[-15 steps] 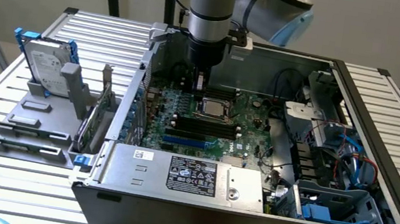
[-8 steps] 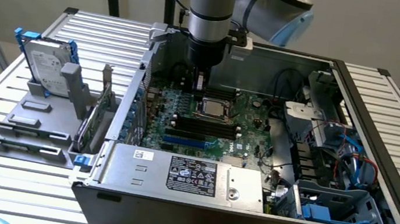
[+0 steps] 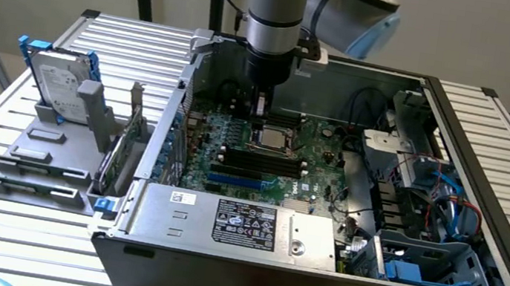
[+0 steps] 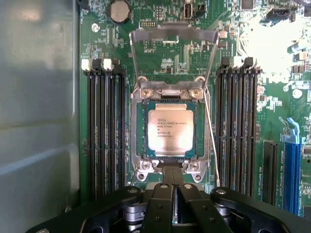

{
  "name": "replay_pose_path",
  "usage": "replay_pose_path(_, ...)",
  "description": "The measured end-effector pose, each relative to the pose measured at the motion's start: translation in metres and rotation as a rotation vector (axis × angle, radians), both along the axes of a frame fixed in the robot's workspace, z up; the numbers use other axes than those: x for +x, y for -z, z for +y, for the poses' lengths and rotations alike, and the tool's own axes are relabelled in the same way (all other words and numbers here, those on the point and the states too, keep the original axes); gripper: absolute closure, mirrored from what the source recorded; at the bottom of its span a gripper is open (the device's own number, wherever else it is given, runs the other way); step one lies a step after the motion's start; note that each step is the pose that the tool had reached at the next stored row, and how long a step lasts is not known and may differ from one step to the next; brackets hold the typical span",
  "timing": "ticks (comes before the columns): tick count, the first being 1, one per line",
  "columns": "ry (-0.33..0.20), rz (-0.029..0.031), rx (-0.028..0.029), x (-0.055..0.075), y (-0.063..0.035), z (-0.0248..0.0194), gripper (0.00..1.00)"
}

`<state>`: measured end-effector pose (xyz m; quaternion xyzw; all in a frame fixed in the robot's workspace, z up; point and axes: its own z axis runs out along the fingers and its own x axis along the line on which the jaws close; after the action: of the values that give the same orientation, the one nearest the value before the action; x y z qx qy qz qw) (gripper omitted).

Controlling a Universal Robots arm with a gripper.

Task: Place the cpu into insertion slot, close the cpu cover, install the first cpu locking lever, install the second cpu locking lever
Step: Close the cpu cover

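One cpu, lettering in wrist view

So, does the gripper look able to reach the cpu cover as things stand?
Probably yes. The gripper, fingers shut, hangs at the socket's near edge, away from the raised cpu cover, with nothing between them. The cover seems to stand open, raised off the cpu, and the memory slots on both sides stand clear.

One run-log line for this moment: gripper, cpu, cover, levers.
cpu: seated, label up | cpu cover: open, raised off cpu | locking lever: wire beside cover, appears unlatched | gripper: shut, at socket's near edge, opposite cover
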<state>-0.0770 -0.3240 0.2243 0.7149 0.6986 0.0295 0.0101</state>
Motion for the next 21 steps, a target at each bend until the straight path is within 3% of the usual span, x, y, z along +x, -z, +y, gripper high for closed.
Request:
replay_pose_path(8,0.0,0.0112,0.0,0.036,-0.0096,0.0,0.89)
replay_pose_path(17,0.0,0.0371,-0.0001,0.077,-0.0361,0.0,0.89)
replay_pose_path(21,0.0,0.0494,-0.0002,0.096,-0.0435,0.0,0.89)
